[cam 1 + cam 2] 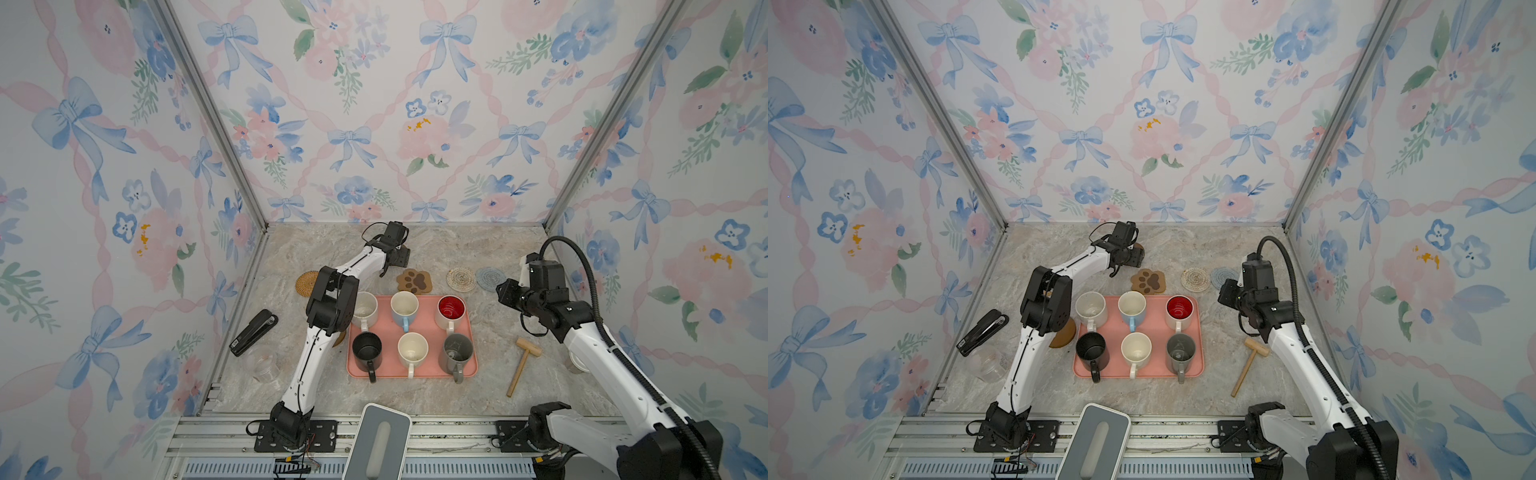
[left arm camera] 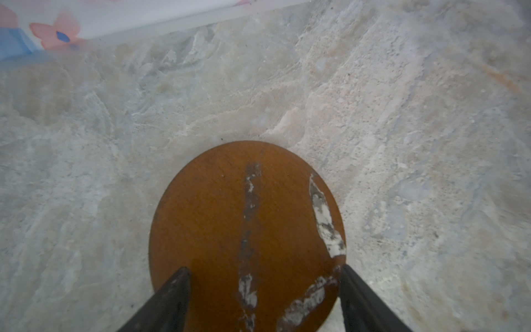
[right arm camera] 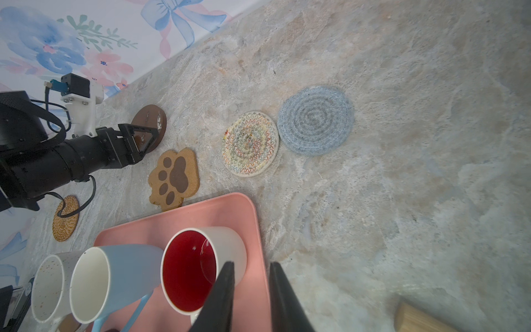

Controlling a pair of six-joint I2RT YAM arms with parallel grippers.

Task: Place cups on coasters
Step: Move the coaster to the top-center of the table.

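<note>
Six cups stand on the pink tray (image 1: 430,332): speckled cream (image 1: 365,309), light blue (image 1: 404,307), red-inside (image 1: 451,309), black (image 1: 366,348), cream (image 1: 412,349), grey (image 1: 457,348). All coasters are bare. Behind the tray lie the tan rattan (image 1: 305,283), paw-print (image 1: 414,281), cream woven (image 1: 461,279) and light-blue woven (image 1: 488,278) ones. One brown round (image 1: 1064,334) peeks from under the left arm. My left gripper (image 2: 264,268) is open at the table's back, straddling another brown round coaster (image 2: 247,218) lying flat. My right gripper (image 3: 251,263) hovers by the tray's right edge, jaws slightly apart, empty.
A black stapler (image 1: 253,332) and a clear plastic cup (image 1: 264,361) sit at the left. A wooden mallet (image 1: 521,361) lies right of the tray. A grey device (image 1: 378,440) overhangs the front edge. Patterned walls close in three sides.
</note>
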